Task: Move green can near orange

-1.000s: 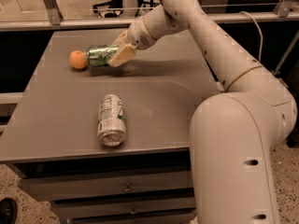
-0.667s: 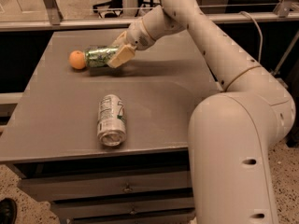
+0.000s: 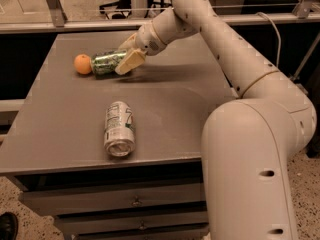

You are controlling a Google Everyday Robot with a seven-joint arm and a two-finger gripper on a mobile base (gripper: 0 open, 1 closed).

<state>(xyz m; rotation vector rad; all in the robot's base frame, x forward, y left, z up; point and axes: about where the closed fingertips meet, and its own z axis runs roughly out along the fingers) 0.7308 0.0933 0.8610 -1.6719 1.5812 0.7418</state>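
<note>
The green can (image 3: 106, 63) lies on its side at the table's far left, its left end touching or almost touching the orange (image 3: 82, 64). My gripper (image 3: 128, 54) reaches in from the right and is open at the can's right end. One tan finger (image 3: 130, 62) lies across the can's front and the other sits behind it. The can rests on or just above the tabletop.
A white-and-silver can with green markings (image 3: 119, 129) lies on its side near the front edge of the grey table (image 3: 60, 114). My arm's large body (image 3: 255, 159) fills the right foreground. Drawers sit under the table front; a rail runs behind the table.
</note>
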